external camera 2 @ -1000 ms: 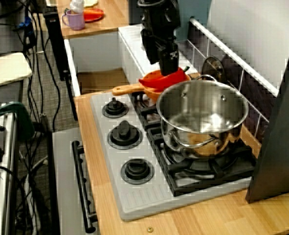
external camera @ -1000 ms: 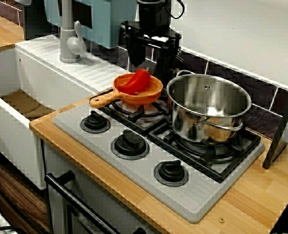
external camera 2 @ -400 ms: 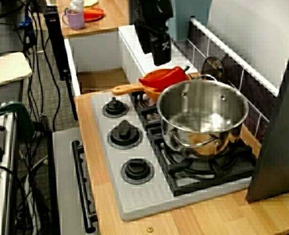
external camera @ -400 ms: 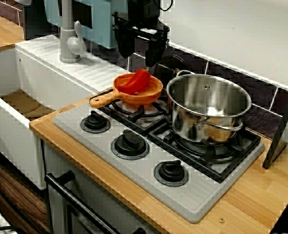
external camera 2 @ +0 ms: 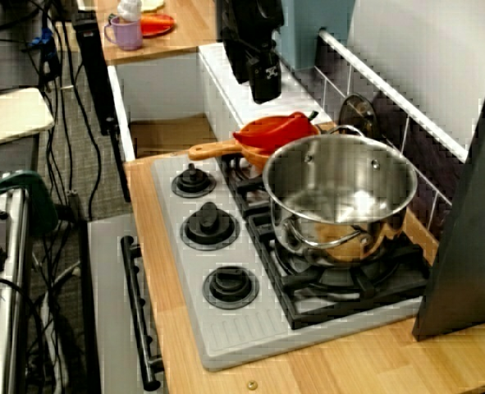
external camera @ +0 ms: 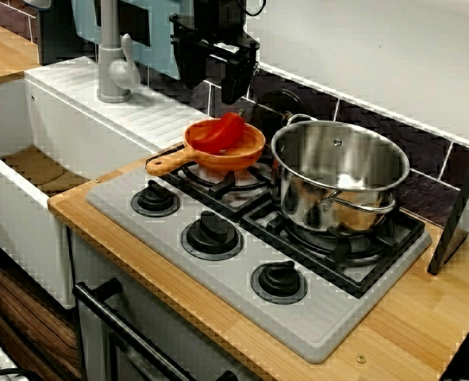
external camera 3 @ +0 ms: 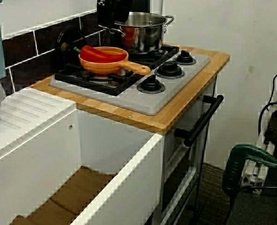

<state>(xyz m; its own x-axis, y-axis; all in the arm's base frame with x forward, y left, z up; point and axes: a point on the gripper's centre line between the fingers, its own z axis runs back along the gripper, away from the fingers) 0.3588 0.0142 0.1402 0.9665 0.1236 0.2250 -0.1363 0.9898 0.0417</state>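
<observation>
the tool (external camera: 210,78) hangs released and empty at upper centre, up and left of the red pepper (external camera: 221,132), which lies in the orange pan (external camera: 254,146) beside the steel pot (external camera: 339,178).

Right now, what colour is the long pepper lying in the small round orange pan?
Red. The pepper shows best in the front view.

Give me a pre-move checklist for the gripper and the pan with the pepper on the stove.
1. Gripper empty: ok, jaws apart, nothing between them.
2. Gripper clear of orange pan: ok, raised above and behind it, not touching.
3. Red pepper in the pan: ok, lying across it.
4. Pan seated on stove: ok, level on the rear burner.
5. Gap between pan and steel pot: cannot tell, they sit very close.
</observation>
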